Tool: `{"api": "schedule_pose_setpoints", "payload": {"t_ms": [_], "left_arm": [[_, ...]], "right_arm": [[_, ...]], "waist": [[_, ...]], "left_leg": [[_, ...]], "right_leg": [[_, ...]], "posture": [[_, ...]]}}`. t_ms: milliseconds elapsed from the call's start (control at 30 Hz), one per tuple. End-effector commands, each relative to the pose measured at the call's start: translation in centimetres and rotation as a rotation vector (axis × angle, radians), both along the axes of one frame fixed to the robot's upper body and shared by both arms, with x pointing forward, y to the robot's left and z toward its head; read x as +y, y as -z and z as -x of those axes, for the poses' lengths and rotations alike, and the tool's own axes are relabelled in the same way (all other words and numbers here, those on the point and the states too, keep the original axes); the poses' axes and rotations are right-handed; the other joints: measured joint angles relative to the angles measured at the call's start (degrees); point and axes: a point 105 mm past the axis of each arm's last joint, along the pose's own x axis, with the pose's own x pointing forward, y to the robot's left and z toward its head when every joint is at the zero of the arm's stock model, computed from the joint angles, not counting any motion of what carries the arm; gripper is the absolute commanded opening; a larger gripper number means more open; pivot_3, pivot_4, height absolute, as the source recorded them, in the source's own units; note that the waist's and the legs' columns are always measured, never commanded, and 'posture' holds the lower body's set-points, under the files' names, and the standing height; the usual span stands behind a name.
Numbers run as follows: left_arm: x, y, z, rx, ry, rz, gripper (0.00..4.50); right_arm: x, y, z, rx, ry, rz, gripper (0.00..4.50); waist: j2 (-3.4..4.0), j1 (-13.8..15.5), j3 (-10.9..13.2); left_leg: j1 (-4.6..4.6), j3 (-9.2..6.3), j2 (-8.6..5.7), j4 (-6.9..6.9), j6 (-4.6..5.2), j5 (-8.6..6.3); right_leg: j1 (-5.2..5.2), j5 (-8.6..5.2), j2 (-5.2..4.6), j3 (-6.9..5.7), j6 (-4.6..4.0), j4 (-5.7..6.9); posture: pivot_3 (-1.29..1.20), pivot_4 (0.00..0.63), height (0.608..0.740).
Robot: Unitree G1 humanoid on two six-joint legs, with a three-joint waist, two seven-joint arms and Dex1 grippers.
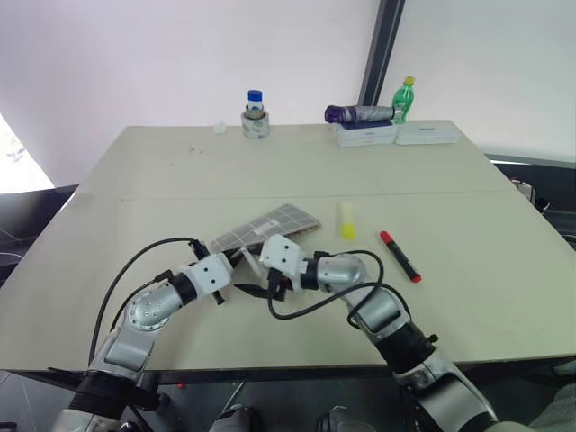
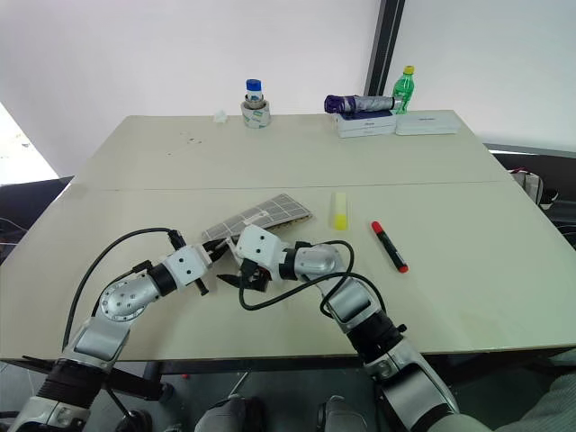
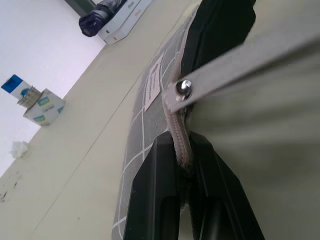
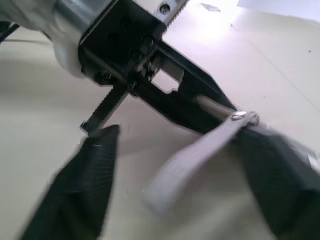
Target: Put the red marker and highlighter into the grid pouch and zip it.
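Note:
The grid pouch (image 1: 274, 225) lies flat near the table's middle, grey with white lines and a white label (image 3: 152, 90). My left gripper (image 1: 239, 263) is at its near-left end, shut on the pouch's braided cord (image 3: 181, 137). A pale strap (image 4: 200, 155) with a rivet hangs from that cord. My right gripper (image 4: 185, 170) is close beside the left gripper. Its fingers (image 4: 85, 185) are spread wide open on either side of the strap without touching it. The highlighter (image 1: 347, 220) lies just right of the pouch. The red marker (image 1: 400, 256) lies further right.
At the table's far edge stand a blue-capped bottle in a tape roll (image 1: 256, 117), a green bottle (image 1: 405, 99) and a folded purple umbrella (image 1: 358, 114) on white boxes (image 1: 364, 135). A black cable (image 1: 297, 310) loops near my right arm.

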Motion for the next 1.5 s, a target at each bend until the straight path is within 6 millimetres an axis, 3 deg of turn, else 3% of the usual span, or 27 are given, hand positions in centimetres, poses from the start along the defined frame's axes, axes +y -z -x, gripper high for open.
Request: {"api": "schedule_pose_setpoints", "payload": {"t_ms": [33, 167, 267, 433, 567, 733, 867, 1033, 1100, 1367, 1500], "left_arm": [[0.3, -1.4, 0.3, -0.055, 0.007, 0.012, 0.0], [1.1, -1.6, 0.1, -0.073, -0.008, -0.008, 0.0], [1.5, -2.1, 0.0, -0.099, -0.026, -0.005, 0.0], [1.7, -2.1, 0.1, -0.119, -0.032, -0.012, 0.0], [1.8, -1.7, 0.2, -0.11, -0.029, -0.017, 0.0], [2.1, -1.7, 0.2, -0.129, -0.042, -0.027, 0.0], [1.9, -1.5, 0.1, -0.127, -0.035, -0.03, 0.0], [1.8, -1.8, -0.3, -0.146, -0.038, -0.043, 0.0], [1.8, -1.9, -0.4, -0.147, -0.044, -0.034, 0.0], [1.8, -1.8, -0.2, -0.151, -0.055, -0.036, 0.0], [2.0, -1.9, -0.2, -0.156, -0.067, -0.039, 0.0]], "right_arm": [[-2.4, -2.2, -0.4, -0.033, 0.021, -0.052, 3.85], [-6.7, -2.8, -0.9, 0.067, 0.088, -0.123, 3.85], [-10.1, -3.3, -2.2, 0.035, 0.214, -0.127, 3.85], [-12.3, -5.5, -2.9, -0.021, 0.425, -0.388, 3.85], [-14.7, -1.9, -1.2, -0.096, 0.677, -0.324, 3.85], [-16.7, -1.5, 0.5, -0.109, 0.859, -0.402, 3.85], [-16.7, -0.9, 0.8, -0.1, 0.891, -0.384, 3.85], [-15.8, -0.7, -0.5, -0.066, 0.897, -0.383, 3.85], [-15.3, -0.9, -1.2, -0.07, 0.891, -0.374, 4.39], [-13.9, -0.9, -6.8, 0.081, 0.985, -0.325, 4.47], [-14.1, -1.0, -9.0, 0.122, 1.052, -0.27, 4.47]], "waist": [[-0.02, 0.06, 0.01], [-0.03, -0.02, 0.01], [-0.05, 0.01, 0.03], [-0.06, -0.11, 0.03], [-0.07, 0.39, 0.02], [-0.09, -0.26, 0.04], [-0.12, -0.2, 0.02], [-0.12, -0.16, 0.02], [-0.11, -0.16, 0.02], [-0.11, -0.26, 0.02], [-0.11, -0.17, 0.02]], "left_leg": [[0.0, 0.0, -0.01, 0.0, 0.07, -0.04], [0.01, -0.03, 0.0, -0.02, 0.24, -0.14], [0.01, -0.02, 0.0, -0.02, 0.26, -0.15], [0.03, -0.03, 0.02, -0.06, 0.27, -0.16], [0.0, -0.02, 0.01, -0.14, 0.0, -0.01], [0.0, 0.01, -0.06, -0.06, 0.06, -0.05], [0.07, -0.07, 0.0, -0.06, 0.28, -0.18], [0.06, -0.05, 0.0, -0.08, 0.3, -0.19], [0.05, -0.05, -0.01, -0.07, 0.3, -0.19], [0.04, -0.01, -0.01, -0.07, 0.06, -0.03], [0.03, 0.01, -0.01, -0.07, 0.03, -0.02]], "right_leg": [[0.0, 0.0, -0.01, 0.0, 0.0, 0.0], [0.0, 0.0, 0.0, 0.0, -0.01, 0.0], [0.0, 0.0, 0.0, 0.0, -0.01, -0.01], [-0.01, 0.0, 0.03, 0.0, -0.01, 0.0], [-0.02, -0.03, 0.02, -0.02, 0.03, -0.07], [0.0, -0.02, -0.07, 0.02, 0.04, -0.09], [0.04, 0.0, 0.02, 0.05, -0.01, -0.08], [0.03, -0.01, 0.03, 0.05, -0.02, -0.08], [0.02, -0.01, 0.04, 0.05, -0.02, -0.08], [0.01, 0.0, 0.04, 0.05, -0.02, -0.05], [0.0, 0.0, 0.04, 0.05, -0.02, -0.05]], "posture": [[0.0, 0.15, 0.74], [0.0, 0.15, 0.74], [0.0, 0.15, 0.74], [0.0, 0.15, 0.74], [0.0, 0.15, 0.74], [0.0, 0.15, 0.74], [0.0, 0.15, 0.74], [0.0, 0.15, 0.74], [0.0, 0.15, 0.74], [0.0, 0.15, 0.74], [0.0, 0.15, 0.74]]}}
